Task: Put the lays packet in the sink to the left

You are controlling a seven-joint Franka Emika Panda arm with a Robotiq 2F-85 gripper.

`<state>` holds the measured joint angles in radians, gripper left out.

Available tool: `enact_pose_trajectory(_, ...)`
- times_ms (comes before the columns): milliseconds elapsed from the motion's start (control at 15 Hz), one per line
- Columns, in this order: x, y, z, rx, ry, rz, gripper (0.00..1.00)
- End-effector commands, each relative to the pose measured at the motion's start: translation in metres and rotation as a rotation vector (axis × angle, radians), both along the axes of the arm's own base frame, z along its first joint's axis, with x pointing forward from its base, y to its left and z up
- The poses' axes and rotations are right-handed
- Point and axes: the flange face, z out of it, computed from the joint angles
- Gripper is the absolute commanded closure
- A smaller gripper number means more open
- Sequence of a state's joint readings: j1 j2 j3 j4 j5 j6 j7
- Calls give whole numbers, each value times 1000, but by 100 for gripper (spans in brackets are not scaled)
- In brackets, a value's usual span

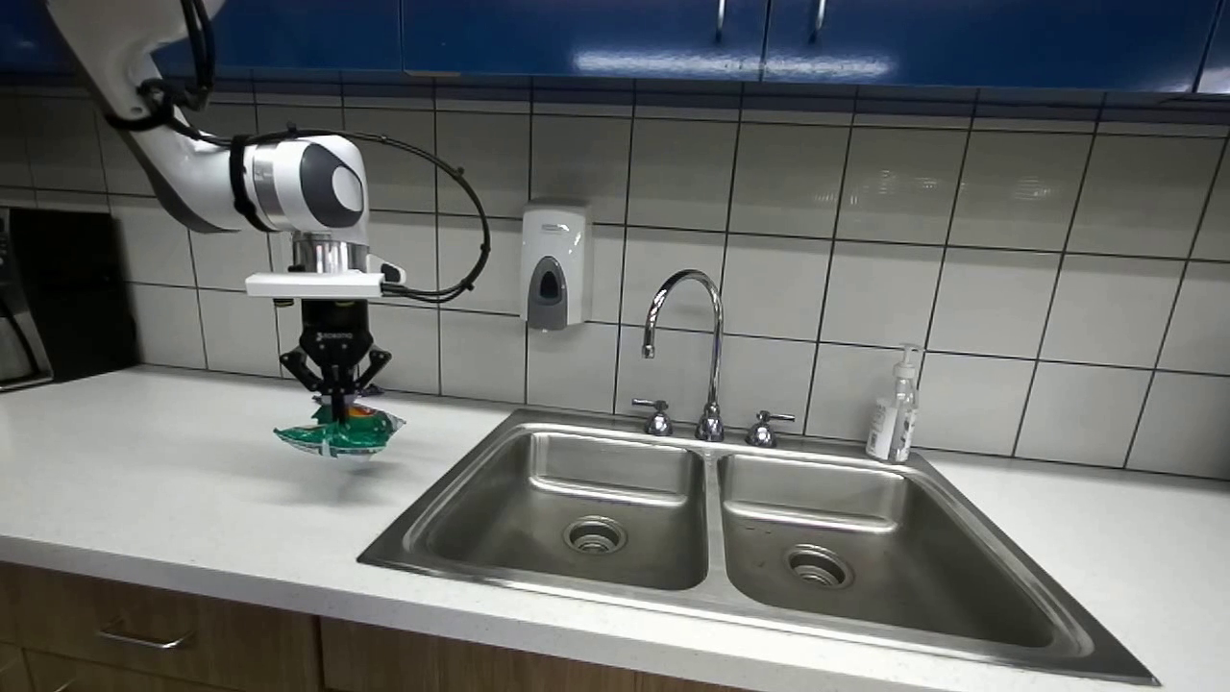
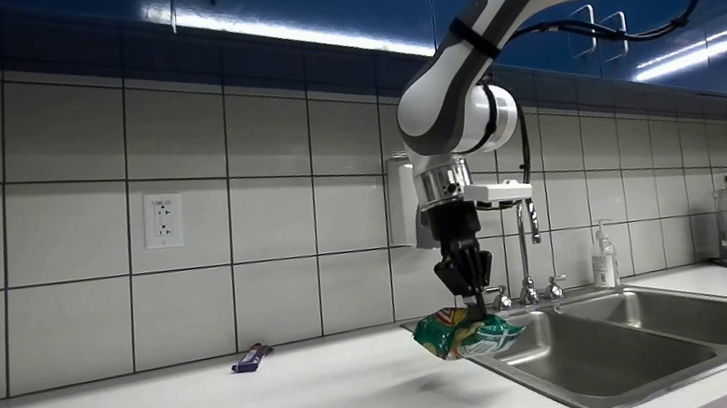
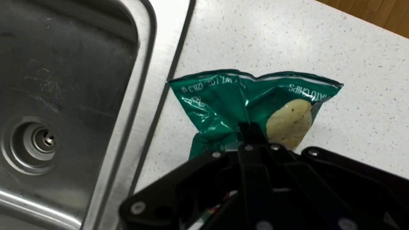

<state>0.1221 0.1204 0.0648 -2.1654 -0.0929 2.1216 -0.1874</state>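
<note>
The green Lays packet (image 1: 338, 438) hangs pinched in my gripper (image 1: 338, 407) in the air above the counter. It is beside the sink, not over it. In an exterior view the packet (image 2: 449, 338) and my gripper (image 2: 475, 309) show near the sink's edge. In the wrist view the fingers (image 3: 252, 131) are shut on the packet's middle (image 3: 220, 99); the arm parts hide its lower part. The double sink (image 1: 713, 548) has two basins; the left basin (image 1: 625, 469) is nearer the packet. Its rim (image 3: 126, 140) shows left of the packet in the wrist view.
A tall faucet (image 1: 716, 360) stands behind the sink between two handles. A soap bottle (image 1: 894, 418) is at the back right. A soap dispenser (image 1: 557, 269) hangs on the wall. A purple bar (image 2: 253, 358) lies near the wall. A black appliance (image 1: 72, 298) stands far left.
</note>
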Motion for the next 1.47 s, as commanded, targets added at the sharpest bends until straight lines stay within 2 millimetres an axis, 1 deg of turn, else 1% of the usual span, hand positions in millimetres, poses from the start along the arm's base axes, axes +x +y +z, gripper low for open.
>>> enact_pose_trajectory(0,-24,-33,7,-48,9,-81,100)
enact_pose_trajectory(333,-45,-83,0,-87,42,-166,100)
enact_pose_trajectory(533,-53,-120,3,-107,43,-220,100)
enact_pose_trajectory(733,-61,-151,7,-127,41,-265,100)
enact_pose_trajectory(1000,-67,-188,10,-150,37,-317,100)
enact_pose_trajectory(1200,-67,-216,7,-168,26,-350,100)
enact_pose_trajectory(1400,-65,-240,4,-189,9,-368,100)
